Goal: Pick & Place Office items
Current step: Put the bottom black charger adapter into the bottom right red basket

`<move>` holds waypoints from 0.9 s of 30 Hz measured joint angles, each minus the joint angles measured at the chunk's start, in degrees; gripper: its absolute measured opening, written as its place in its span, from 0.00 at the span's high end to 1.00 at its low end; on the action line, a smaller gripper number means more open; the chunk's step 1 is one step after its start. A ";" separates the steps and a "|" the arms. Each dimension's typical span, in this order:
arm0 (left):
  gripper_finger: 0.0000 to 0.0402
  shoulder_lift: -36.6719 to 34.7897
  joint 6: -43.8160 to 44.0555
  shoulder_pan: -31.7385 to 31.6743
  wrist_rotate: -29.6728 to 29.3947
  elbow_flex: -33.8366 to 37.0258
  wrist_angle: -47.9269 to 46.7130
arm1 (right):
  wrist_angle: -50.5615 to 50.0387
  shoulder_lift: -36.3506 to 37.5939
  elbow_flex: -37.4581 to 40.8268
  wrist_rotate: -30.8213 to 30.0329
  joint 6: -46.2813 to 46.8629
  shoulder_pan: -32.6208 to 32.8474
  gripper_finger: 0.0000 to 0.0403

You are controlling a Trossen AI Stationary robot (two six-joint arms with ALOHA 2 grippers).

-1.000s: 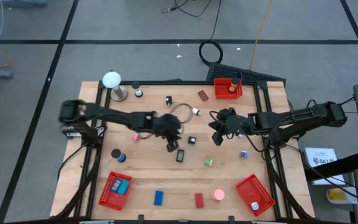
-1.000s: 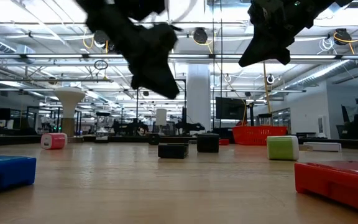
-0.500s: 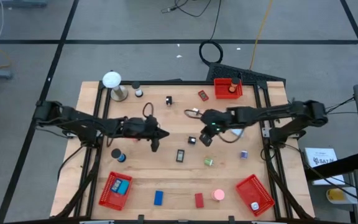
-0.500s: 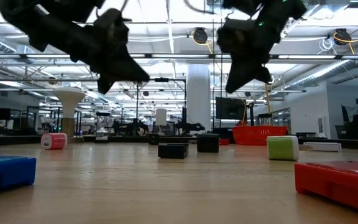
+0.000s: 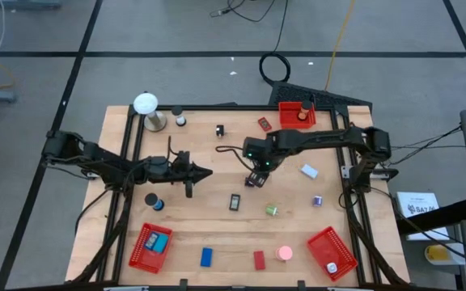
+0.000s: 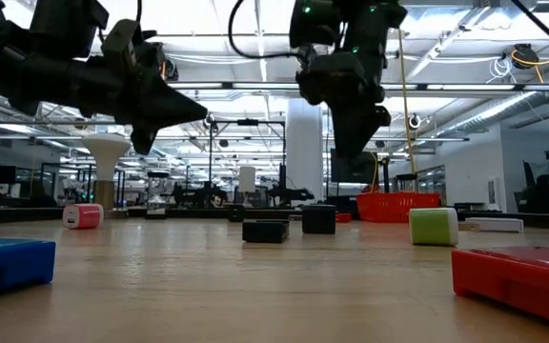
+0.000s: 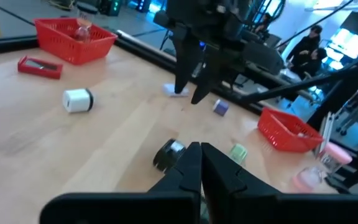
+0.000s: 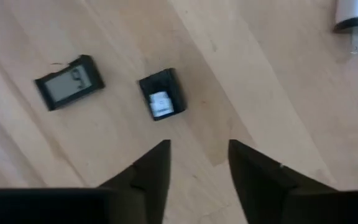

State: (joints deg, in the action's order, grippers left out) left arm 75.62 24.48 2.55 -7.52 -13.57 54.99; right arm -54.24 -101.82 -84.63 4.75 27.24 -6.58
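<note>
Small office items lie scattered on the wooden table point(image 5: 217, 230). My right gripper point(image 5: 255, 170) hangs open, pointing down, over a small black cube with a white label point(image 8: 160, 96), also seen on the table point(image 5: 251, 181). A flat black piece with a grey display point(image 8: 67, 84) lies beside the cube. My left gripper point(image 5: 208, 172) is shut and empty, level above the table's left middle, pointing at the right gripper point(image 7: 191, 81). In the low view the right gripper point(image 6: 349, 152) floats above the cube point(image 6: 318, 219).
Red mesh baskets stand at the near left point(image 5: 152, 246), near right point(image 5: 330, 250) and far edge point(image 5: 296, 115). A white ball on a stand point(image 5: 146, 105) is at the far left. A blue block point(image 5: 206, 257), red block point(image 5: 259, 259), pink round piece point(image 5: 285, 253) and green piece point(image 5: 271, 210) lie near.
My left gripper has drawn back toward the table's left edge, staying above the table. My right gripper has swung toward the table's left and slightly nearer, and has turned to point straight down over the black cube. A pale piece under the right arm has come into view.
</note>
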 joint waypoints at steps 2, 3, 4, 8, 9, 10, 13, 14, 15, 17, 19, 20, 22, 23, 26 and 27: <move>0.98 0.01 -0.18 0.00 0.00 0.23 0.01 | -1.40 -1.41 -1.30 -0.10 -0.69 -0.64 0.55; 0.97 0.01 -0.21 0.00 -0.06 0.28 0.01 | -1.89 -1.99 -1.70 -0.07 -0.91 -0.96 0.52; 0.96 0.01 -0.36 0.00 -0.07 0.29 0.02 | -2.25 -2.53 -2.03 -0.07 -0.95 -1.18 0.48; 0.96 0.01 -0.38 0.00 -0.08 0.29 0.10 | -3.08 -3.44 -2.22 0.02 -1.83 -1.50 0.38; 0.97 0.01 -0.42 0.00 -0.08 0.29 0.10 | -2.98 -3.38 -2.24 0.01 -2.47 -1.50 0.36; 0.98 0.01 -0.66 0.00 -0.08 0.29 0.10 | -2.70 -3.31 -2.27 -0.06 -2.99 -1.50 0.34; 0.99 0.01 -1.48 0.00 -0.10 0.29 0.06 | -0.63 -3.32 -2.31 -0.13 -4.02 -1.47 0.30; 0.99 0.01 -1.68 0.00 -0.09 0.29 0.07 | 0.72 -3.34 -2.31 -0.13 -4.26 -1.27 0.30; 0.98 0.01 -1.90 0.00 -0.08 0.29 0.08 | 2.30 -3.34 -2.31 -0.17 -4.61 -1.04 0.30; 0.96 0.01 -1.94 0.00 -0.08 0.29 0.08 | 5.37 -3.32 -2.31 -0.21 -5.62 -0.27 0.30; 0.95 0.03 -2.14 0.00 -0.08 0.29 0.05 | 7.75 -3.32 -2.31 -0.32 -6.85 0.67 0.30; 0.95 0.03 -2.40 0.00 -0.09 0.29 0.05 | 8.63 -3.40 -2.31 -0.68 -7.46 1.12 0.30; 0.96 0.03 -3.05 0.00 -0.08 0.29 -0.07 | 10.48 -5.09 -2.44 -2.24 -8.34 1.84 0.30; 0.98 0.03 -3.36 0.00 -0.10 0.29 -0.19 | 10.62 -5.83 -2.43 -2.91 -8.46 2.02 0.30; 0.99 0.03 -3.84 0.00 -0.11 0.29 -0.30 | 9.90 -7.24 -2.18 -3.10 -9.40 2.17 0.29; 0.99 0.03 -3.89 0.00 -0.15 0.29 -0.33 | 10.60 -8.22 -2.50 -3.01 -9.90 2.17 0.29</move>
State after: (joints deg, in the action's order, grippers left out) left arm 75.66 20.59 2.55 -7.67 -13.28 54.66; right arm -43.63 -110.05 -87.13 1.74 17.33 -4.40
